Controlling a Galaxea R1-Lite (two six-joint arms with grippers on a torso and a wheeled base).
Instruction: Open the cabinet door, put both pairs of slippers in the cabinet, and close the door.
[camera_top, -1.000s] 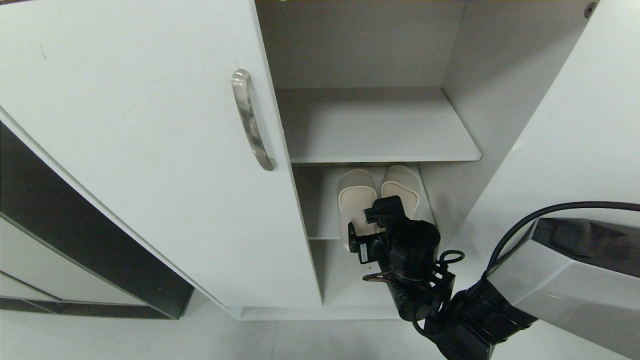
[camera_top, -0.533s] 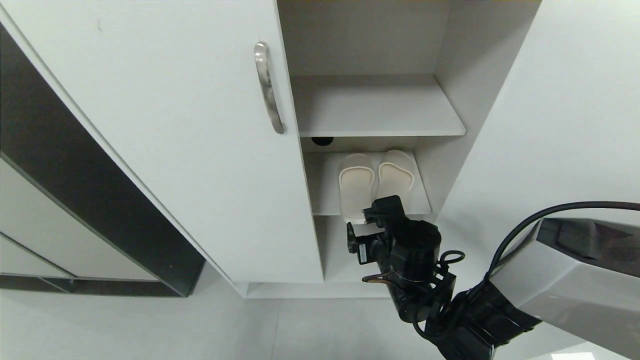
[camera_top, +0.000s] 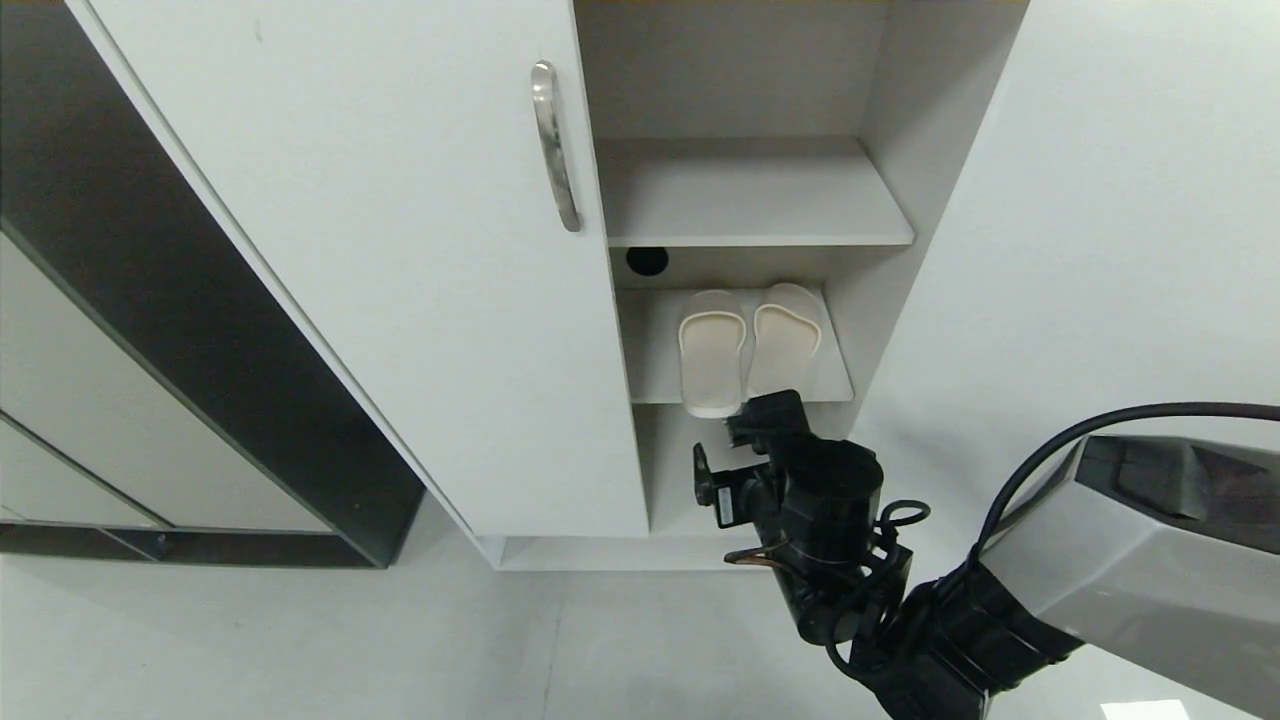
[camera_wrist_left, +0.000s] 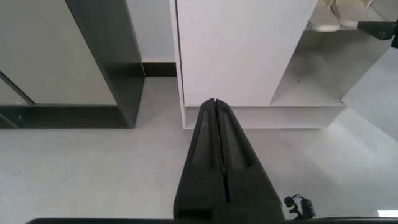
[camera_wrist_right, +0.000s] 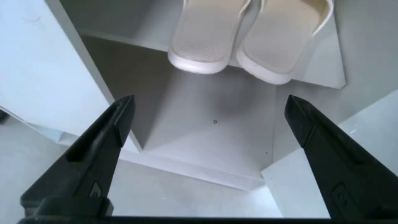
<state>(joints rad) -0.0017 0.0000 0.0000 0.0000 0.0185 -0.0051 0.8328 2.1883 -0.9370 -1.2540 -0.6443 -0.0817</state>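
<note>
Looking at the frame's centre, we find the cream slippers (camera_top: 750, 345) side by side on the cabinet's (camera_top: 880, 150) middle shelf, with one rounded heel past its front lip. A closed white door (camera_top: 400, 250) with a curved metal handle (camera_top: 556, 145) stands to their left. Our right gripper (camera_wrist_right: 208, 112) hangs just below them, black jaws spread wide, holding nothing. Our left gripper (camera_wrist_left: 214, 109) is held nearly level, fingers pressed together, empty.
</note>
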